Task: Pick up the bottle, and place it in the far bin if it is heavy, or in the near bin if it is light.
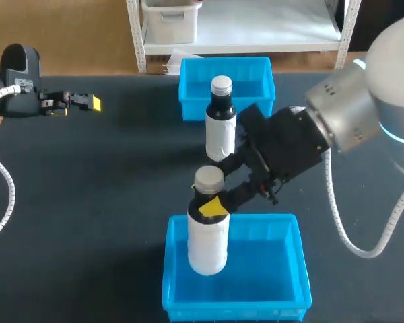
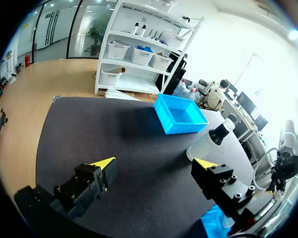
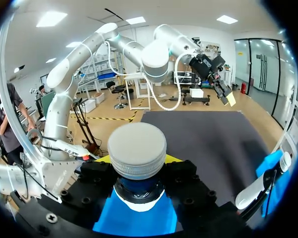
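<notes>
Right gripper [image 1: 212, 202] is clamped on the neck of the bottle [image 1: 207, 245], upright over the near bin [image 1: 293, 269], lower middle of the frame. A second bottle [image 1: 220, 128] stands before the far bin [image 1: 256, 67], upper middle. Left gripper [image 1: 87, 102] sits spread open, upper left.

Bright blue: near bin [image 1: 293, 269] and far bin [image 1: 192, 94]; table [image 1: 87, 202] matte black. White label, dark neck, pale grey cap on held bottle [image 1: 207, 245]; standing bottle [image 1: 220, 134] same scheme. Black with yellow tips: right gripper [image 1: 212, 202], left gripper [image 1: 87, 103]
</notes>
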You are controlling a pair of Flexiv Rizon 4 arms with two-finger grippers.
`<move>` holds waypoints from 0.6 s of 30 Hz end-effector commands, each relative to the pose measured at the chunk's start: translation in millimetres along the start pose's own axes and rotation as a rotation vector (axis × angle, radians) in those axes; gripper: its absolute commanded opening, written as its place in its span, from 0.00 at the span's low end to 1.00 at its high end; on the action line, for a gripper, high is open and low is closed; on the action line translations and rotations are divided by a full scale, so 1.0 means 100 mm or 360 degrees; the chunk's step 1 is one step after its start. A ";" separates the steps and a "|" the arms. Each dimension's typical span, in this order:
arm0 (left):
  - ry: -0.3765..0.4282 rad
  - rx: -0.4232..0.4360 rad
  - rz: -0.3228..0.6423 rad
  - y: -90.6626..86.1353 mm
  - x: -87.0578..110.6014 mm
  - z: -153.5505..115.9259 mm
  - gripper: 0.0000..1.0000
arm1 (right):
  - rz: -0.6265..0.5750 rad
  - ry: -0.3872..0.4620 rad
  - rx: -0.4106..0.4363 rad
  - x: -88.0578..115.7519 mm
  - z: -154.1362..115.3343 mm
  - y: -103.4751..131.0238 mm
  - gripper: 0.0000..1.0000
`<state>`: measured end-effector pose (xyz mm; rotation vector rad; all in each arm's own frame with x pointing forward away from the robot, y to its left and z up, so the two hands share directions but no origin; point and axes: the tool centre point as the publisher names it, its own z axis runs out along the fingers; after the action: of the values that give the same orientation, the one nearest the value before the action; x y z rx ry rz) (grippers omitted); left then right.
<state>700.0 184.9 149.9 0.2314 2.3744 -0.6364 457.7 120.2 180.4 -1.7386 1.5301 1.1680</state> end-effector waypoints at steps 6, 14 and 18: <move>0.0000 0.0000 0.0000 0.00 0.00 0.00 1.00 | -0.0032 0.0017 -0.0032 0.11 0.10 -0.06 0.00; 0.0000 0.0000 0.0000 0.00 0.00 0.00 1.00 | -0.0058 0.0035 -0.0068 0.23 0.18 -0.09 0.00; 0.0000 0.0000 0.0000 0.00 0.00 0.00 1.00 | -0.0055 0.0030 -0.0083 0.27 0.21 -0.09 0.00</move>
<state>700.0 184.9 149.9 0.2314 2.3744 -0.6364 457.4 124.3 149.8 -1.8078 1.4953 1.1742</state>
